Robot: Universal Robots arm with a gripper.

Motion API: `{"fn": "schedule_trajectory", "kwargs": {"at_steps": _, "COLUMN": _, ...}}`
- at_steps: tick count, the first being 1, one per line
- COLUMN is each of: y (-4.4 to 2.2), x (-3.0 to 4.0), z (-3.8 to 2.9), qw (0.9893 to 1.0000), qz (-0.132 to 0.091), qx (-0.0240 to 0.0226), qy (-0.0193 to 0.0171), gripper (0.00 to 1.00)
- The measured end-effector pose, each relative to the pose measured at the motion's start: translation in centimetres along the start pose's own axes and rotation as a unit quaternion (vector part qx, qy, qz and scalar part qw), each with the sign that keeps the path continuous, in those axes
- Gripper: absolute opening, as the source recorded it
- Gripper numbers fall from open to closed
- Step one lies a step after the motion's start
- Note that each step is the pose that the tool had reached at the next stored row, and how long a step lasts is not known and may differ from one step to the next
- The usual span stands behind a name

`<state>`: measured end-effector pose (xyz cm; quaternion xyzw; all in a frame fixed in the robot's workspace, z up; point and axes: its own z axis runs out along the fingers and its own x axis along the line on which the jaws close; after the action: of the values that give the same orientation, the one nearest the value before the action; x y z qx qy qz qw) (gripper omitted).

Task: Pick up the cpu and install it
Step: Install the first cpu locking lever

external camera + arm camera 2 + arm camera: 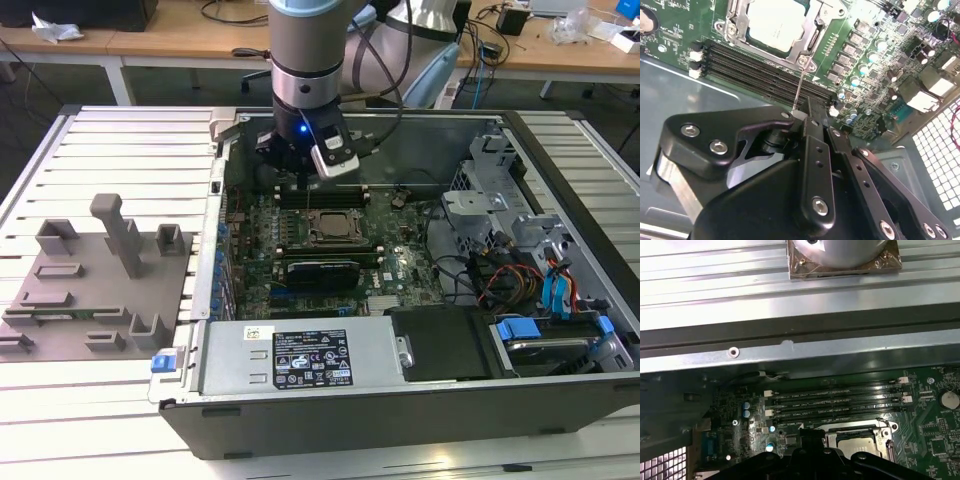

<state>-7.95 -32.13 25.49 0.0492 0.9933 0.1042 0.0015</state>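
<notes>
Motherboard (395, 262) bears the cpu (775, 22) flat, plate upward.

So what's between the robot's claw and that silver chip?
In the second wrist view, long black slots on the green board lie between the gripper and the chip.

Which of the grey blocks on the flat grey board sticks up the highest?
The T-topped post in the middle of the board. It rises well above the short, boxy blocks around it.

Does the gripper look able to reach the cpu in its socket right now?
Probably yes: the gripper hangs over the memory slots just beside the cpu, whose silver top lies uncovered.
</notes>
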Motion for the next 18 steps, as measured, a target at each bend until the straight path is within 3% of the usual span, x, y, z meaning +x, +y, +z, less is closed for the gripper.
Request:
{"fn": "schedule_trajectory", "kwargs": {"at_steps": 3, "y": 0.02, "x": -0.56, "z": 0.05, "qw": 1.0000, "qz": 0.000, "qx": 0.0002, "qy": 0.0016, "gripper": 0.11}}
{"fn": "schedule_trajectory", "kwargs": {"at_steps": 10, "y": 0.04, "x": -3.16, "z": 0.31, "qw": 1.0000, "qz": 0.001, "qx": 0.0003, "qy": 0.0035, "gripper": 0.11}}
{"fn": "schedule_trajectory", "kwargs": {"at_steps": 14, "y": -0.03, "x": -3.31, "z": 0.67, "qw": 1.0000, "qz": 0.001, "qx": 0.0009, "qy": 0.0029, "gripper": 0.11}}
{"fn": "schedule_trajectory", "kwargs": {"at_steps": 18, "y": -0.13, "x": -3.37, "z": 1.18, "qw": 1.0000, "qz": 0.000, "qx": 0.0007, "qy": -0.0010, "gripper": 0.11}}
